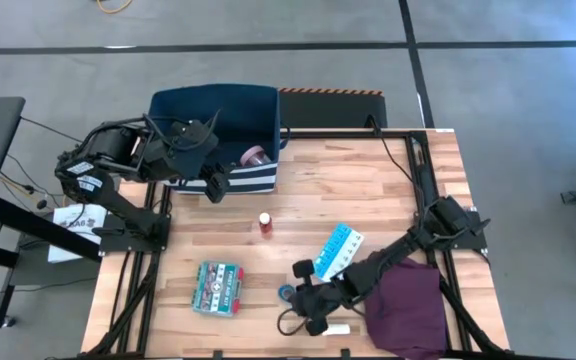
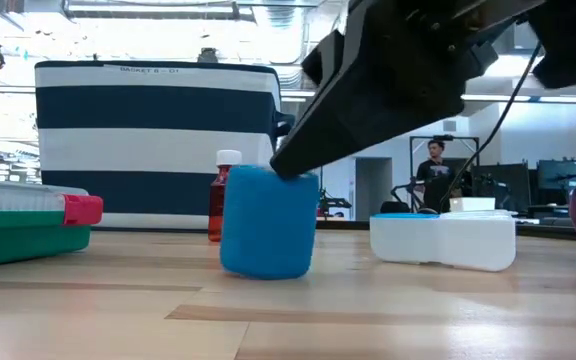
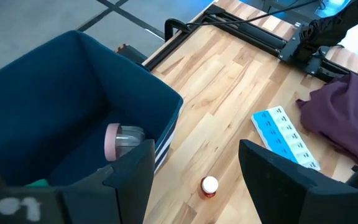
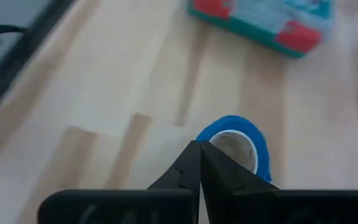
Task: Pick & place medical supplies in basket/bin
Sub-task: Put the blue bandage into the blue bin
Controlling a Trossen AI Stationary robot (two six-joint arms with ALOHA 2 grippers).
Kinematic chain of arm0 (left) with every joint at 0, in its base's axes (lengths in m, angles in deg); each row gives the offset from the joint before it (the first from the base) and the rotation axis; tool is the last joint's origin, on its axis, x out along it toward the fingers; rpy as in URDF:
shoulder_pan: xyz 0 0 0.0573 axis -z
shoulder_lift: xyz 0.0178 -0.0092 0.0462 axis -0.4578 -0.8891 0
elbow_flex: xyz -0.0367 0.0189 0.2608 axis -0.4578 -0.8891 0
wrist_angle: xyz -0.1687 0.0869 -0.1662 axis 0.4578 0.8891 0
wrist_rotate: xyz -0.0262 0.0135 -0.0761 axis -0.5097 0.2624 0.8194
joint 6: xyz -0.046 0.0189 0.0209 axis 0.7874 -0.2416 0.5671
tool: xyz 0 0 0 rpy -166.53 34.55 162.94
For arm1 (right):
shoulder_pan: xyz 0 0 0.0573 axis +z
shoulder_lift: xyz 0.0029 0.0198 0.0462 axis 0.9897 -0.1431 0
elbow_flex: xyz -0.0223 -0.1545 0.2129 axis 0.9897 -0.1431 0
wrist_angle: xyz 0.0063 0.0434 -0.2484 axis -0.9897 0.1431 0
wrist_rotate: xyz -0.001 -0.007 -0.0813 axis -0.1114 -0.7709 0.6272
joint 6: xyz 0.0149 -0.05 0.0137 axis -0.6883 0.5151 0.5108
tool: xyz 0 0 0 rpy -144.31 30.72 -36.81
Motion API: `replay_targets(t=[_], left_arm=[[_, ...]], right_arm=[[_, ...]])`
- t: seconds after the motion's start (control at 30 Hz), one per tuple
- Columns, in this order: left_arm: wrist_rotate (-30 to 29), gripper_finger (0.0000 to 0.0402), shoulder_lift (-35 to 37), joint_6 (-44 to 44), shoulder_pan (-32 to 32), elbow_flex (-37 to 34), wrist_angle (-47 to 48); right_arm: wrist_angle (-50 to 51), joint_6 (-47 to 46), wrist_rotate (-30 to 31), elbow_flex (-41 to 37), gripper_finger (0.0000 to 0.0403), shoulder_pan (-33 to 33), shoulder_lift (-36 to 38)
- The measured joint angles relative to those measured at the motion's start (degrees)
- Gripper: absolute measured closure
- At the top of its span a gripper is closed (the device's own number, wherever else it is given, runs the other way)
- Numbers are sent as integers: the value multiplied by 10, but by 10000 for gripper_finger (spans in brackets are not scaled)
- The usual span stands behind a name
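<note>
Step in hand, as I read it: pick of the blue tape roll (image 1: 286,293), lower centre of the high view. Right pincer (image 4: 199,148) is down on it, fingers clenched tip to tip with no gap; in the right wrist view the tips sit at the rim of the roll, and the low view shows the dark finger touching its top edge. Whether the roll wall is actually pinched between them, can't tell, so I wouldn't call it a grasp. Next move likely calls for a lift check first; if the roll stays on the worktop (image 1: 368,190), reopen and straddle the wall, then carry to the upper left. Left pincer (image 3: 194,165) hangs released over the bin's near edge, fingers partly open, holding nothing. Navy bin (image 1: 173,125) sits upper left of the high view: pink cup (image 3: 121,140) lies on its side inside, and a scrap of something green shows at the bin floor, too little to name. Still out on the worktop: white-capped red bottle (image 1: 264,222) centre, pill organizer (image 1: 338,250) right of centre, green-red box (image 1: 219,287) lower left, small white bar (image 1: 336,329) bottom centre beside the purple cloth (image 1: 408,300).
</note>
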Motion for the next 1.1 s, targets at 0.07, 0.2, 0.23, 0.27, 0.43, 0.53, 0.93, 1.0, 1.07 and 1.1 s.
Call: replay_targets(t=[0.07, 0.2, 0.23, 0.27, 0.43, 0.53, 0.93, 1.0, 1.07, 1.1], left_arm=[[0, 181, 0, 0, 0, 0, 0], [1, 181, 0, 7, 0, 0, -1], [3, 181, 0, 7, 0, 0, -1], [6, 181, 0, 7, 0, 0, -1], [11, 181, 0, 7, 0, 0, -2], [11, 181, 0, 7, 0, 0, -2], [11, 180, 0, 7, 0, 0, -2], [11, 180, 0, 7, 0, 0, -2], [12, 180, 0, 7, 0, 0, -2], [12, 180, 0, 7, 0, 0, -2]], right_arm=[[0, 9, 33, 0, 402, 2, 0], [-2, 44, 31, 0, 385, 0, 0], [-2, 48, 26, 0, 377, -2, 0], [-2, 48, 21, 0, 368, -3, 0], [11, 32, -3, 1, 323, -13, 0], [12, 33, -2, 1, 302, -13, 0], [12, 60, 0, 3, 262, -29, -9], [14, 60, 0, 2, 265, -34, -10], [15, 64, 0, 2, 271, -39, -11], [15, 65, 0, 2, 276, -41, -11]])
